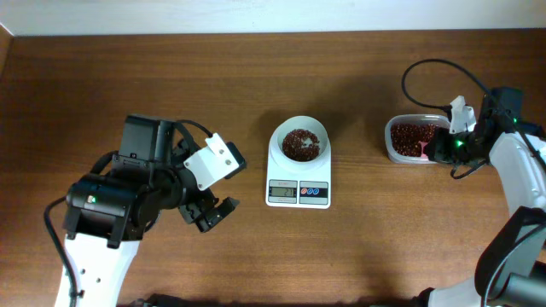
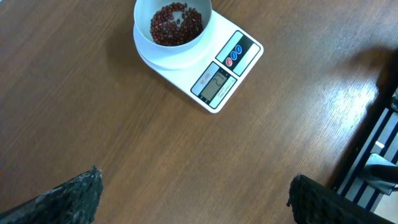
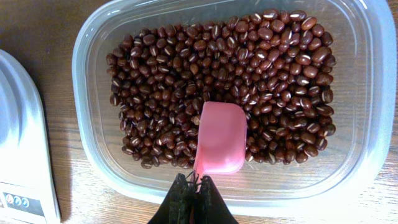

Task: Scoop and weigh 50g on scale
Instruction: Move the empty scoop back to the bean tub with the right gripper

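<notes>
— Brown wooden table point(image 1: 256, 77), two arms. What is the right hand point(image 3: 191, 194) doing?
— Clenched on the handle of a pink scoop point(image 3: 219, 140). The scoop's cup rests among the red beans point(image 3: 186, 74) in a clear tub point(image 3: 373, 93), right of the scale point(image 1: 298, 175).
— And the left hand point(image 1: 213, 216)?
— Spread wide, grasping nothing (high above the wood), left of the scale. The scale sits mid-table, some beans in its white bowl point(image 2: 140, 28).
</notes>
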Motion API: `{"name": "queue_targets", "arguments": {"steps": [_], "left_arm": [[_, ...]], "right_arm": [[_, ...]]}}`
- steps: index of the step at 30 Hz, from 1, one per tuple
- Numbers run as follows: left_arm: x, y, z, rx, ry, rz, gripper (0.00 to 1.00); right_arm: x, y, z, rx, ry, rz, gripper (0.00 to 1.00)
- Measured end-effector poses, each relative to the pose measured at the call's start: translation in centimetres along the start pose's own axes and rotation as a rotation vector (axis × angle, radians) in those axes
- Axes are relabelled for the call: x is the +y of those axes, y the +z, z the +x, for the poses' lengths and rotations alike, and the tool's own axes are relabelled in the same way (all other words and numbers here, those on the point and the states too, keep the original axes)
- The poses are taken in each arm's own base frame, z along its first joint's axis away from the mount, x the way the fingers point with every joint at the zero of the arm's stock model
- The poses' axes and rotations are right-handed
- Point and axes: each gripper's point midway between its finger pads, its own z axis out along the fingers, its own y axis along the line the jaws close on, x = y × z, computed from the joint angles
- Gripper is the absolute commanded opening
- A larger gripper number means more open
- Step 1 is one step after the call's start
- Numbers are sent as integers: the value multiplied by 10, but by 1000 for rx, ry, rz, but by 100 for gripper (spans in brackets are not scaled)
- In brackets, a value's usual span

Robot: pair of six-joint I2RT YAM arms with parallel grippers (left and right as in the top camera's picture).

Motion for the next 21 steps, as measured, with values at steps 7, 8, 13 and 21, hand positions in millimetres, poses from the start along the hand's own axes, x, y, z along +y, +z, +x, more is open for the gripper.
{"name": "queue_targets", "arguments": {"steps": [7, 8, 13, 21], "left_arm": [[0, 0, 0, 0, 0, 0, 99], [0, 0, 0, 0, 0, 0, 99], [0, 0, 0, 0, 0, 0, 99], [0, 0, 0, 0, 0, 0, 99]], "right_arm": [[0, 13, -1, 0, 138, -30, 4], [0, 13, -2, -3, 158, -30, 4], [-11, 10, -3, -17, 262, -46, 4], [-21, 10, 1, -40, 344, -142, 4]]}}
